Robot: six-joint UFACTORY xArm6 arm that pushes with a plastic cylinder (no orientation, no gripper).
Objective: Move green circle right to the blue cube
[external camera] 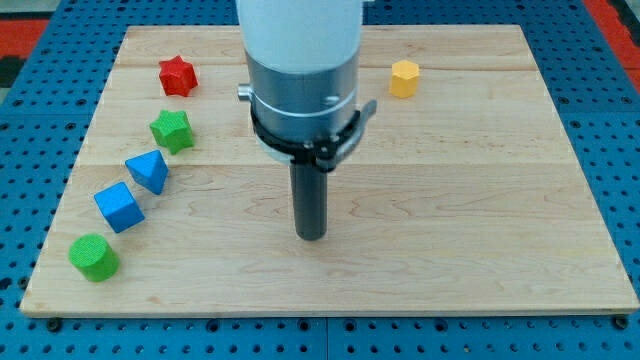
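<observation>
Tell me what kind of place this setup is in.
Probably a robotics lab bench. A pale wooden board lies on a blue perforated base, small coloured blocks such as the blue cube and green cylinder sit along the view's left, and my tip rests mid-board, away from them.

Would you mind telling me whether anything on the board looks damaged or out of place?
Nothing stands out. The green circle, blue cube, blue triangle, green star, red star and yellow block look intact; my tip touches none.
</observation>
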